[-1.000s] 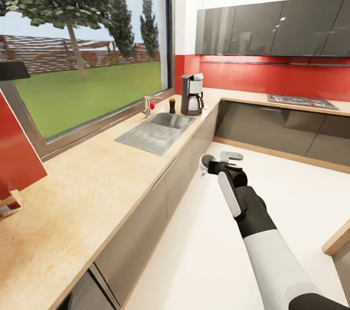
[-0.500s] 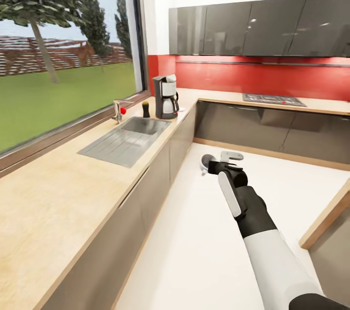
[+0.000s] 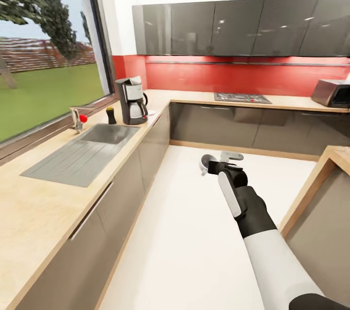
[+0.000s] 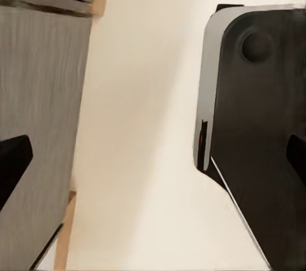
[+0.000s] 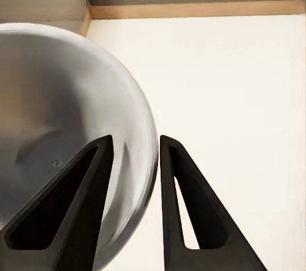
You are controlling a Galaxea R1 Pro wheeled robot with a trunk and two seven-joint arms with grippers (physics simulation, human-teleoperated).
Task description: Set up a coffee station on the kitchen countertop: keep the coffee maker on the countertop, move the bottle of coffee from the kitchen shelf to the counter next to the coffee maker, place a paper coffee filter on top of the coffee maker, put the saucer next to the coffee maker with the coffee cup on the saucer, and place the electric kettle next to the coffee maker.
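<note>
My right gripper (image 3: 214, 163) hangs over the floor in mid-aisle, shut on the rim of the coffee cup (image 3: 204, 164). In the right wrist view the cup (image 5: 64, 124) has its edge pinched between the two dark fingers of the gripper (image 5: 134, 140). The coffee maker (image 3: 132, 100) stands on the kitchen countertop (image 3: 29, 203) in the far corner by the window. A small dark bottle (image 3: 111, 115) sits just left of it; its label is too small to read. In the left wrist view the left gripper (image 4: 153, 150) is open over the floor, with nothing between its fingers.
A steel sink (image 3: 82, 154) with a red-knobbed tap (image 3: 78, 119) is set into the worktop. Grey cabinet fronts (image 3: 121, 193) line the aisle's left side. A hob (image 3: 241, 98) and a steel appliance (image 3: 333, 92) are on the back counter. An island corner (image 3: 316, 188) juts in at the right.
The whole view has swung right and moved forward along the counter, so the camera moved. The right arm and the cup keep the same place in the picture.
</note>
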